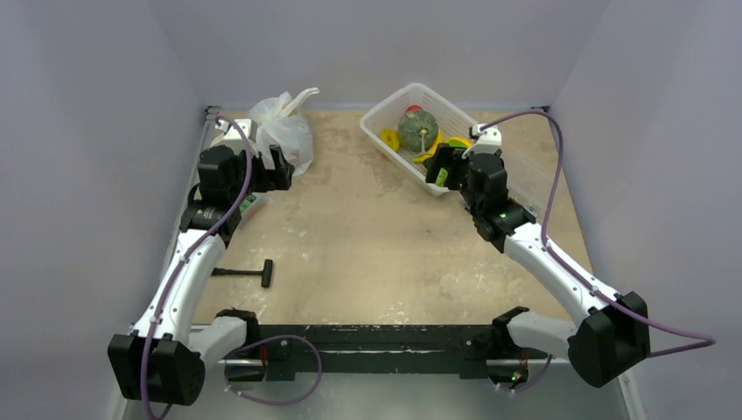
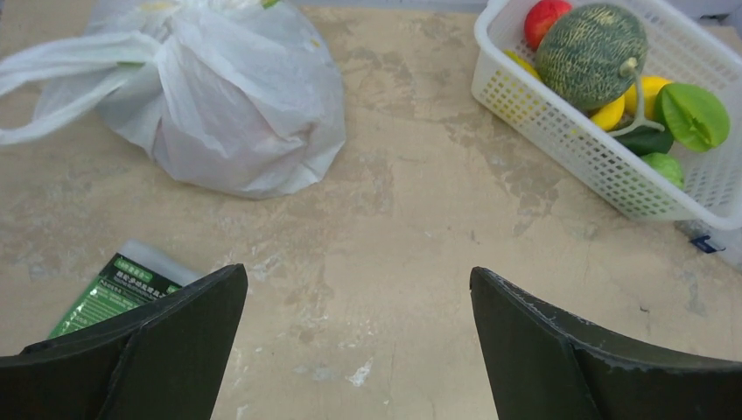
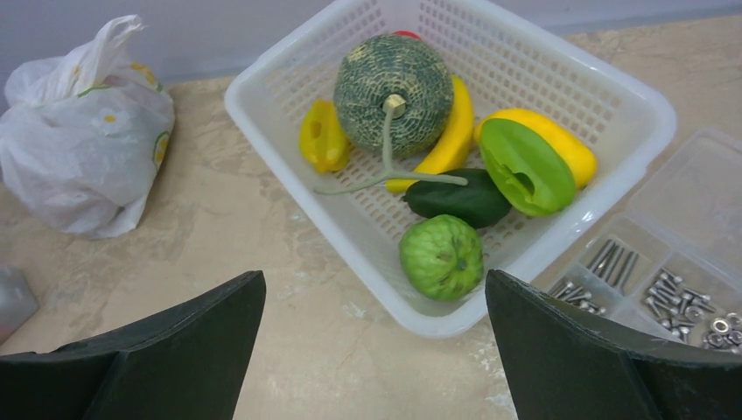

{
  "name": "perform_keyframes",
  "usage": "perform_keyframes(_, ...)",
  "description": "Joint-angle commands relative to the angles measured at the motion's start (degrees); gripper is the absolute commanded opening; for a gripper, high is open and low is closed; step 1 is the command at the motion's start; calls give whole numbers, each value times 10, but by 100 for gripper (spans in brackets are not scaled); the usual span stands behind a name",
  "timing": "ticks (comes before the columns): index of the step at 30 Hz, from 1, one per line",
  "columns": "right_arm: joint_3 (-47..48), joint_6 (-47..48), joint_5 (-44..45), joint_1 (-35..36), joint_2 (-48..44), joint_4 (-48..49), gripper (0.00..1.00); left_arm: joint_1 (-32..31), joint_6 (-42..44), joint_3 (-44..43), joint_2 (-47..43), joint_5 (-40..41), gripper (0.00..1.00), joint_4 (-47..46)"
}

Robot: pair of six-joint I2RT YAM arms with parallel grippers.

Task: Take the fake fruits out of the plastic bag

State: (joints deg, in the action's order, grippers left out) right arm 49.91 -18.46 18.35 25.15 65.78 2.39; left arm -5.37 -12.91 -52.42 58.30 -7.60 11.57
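The plastic bag (image 1: 282, 131) is thin, white and crinkly, and lies bunched at the back left of the table with its loop handles up. It also shows in the left wrist view (image 2: 236, 105) and the right wrist view (image 3: 83, 131). The fake fruits are in the white basket. My left gripper (image 1: 278, 171) hovers just in front of the bag, open and empty (image 2: 357, 276), with bare table between its fingers. My right gripper (image 1: 442, 168) is open and empty (image 3: 374, 278) at the near edge of the white basket, far from the bag.
The white lattice basket (image 1: 420, 86) (image 2: 490, 79) (image 3: 262, 131) at the back right holds a green squash (image 3: 394, 83), yellow and green pieces and a red fruit (image 2: 544, 19). A clear box of screws (image 3: 674, 271) sits right of it. A black T-shaped tool (image 1: 249, 274) and a green packet (image 2: 114, 293) lie at the left.
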Motion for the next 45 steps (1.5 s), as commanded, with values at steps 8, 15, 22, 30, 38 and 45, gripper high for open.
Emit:
perform_keyframes(8, 46, -29, -64, 38, 20, -7, 99, -14, -8, -41, 57, 7, 100, 39)
perform_keyframes(15, 43, -32, -112, 53, 7, -2, 99, -16, -38, -18, 72, 31, 100, 10)
perform_keyframes(22, 35, -34, -144, 56, -11, 10, 99, -11, -119, -64, 149, 87, 100, -22)
perform_keyframes(30, 45, -25, -112, 101, -15, -2, 99, 22, -264, -128, 266, 191, 100, -66)
perform_keyframes(38, 50, -1, -82, 153, -29, 1, 99, 22, -344, -188, 401, 262, 100, -166)
perform_keyframes(45, 56, 22, -66, 181, -27, -1, 99, 22, -342, -310, 510, 273, 97, -64)
